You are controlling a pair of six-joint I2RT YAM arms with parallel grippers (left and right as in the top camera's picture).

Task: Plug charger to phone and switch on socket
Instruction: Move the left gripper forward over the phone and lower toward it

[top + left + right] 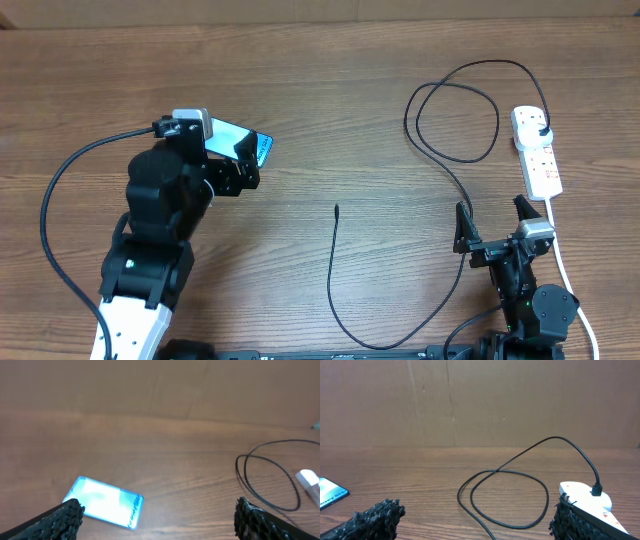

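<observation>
left gripper (160,512) jaws spread wide over phone (105,502), right gripper (476,512) jaws spread wide, both empty

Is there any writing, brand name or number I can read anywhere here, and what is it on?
No text here is clear enough to quote.
phone: a line of dark writing along one short edge of the lit screen, too blurred to read in either wrist view.
power strip: small red marks beside the outlets, too small to make out.
Nothing else shows any lettering.
</observation>
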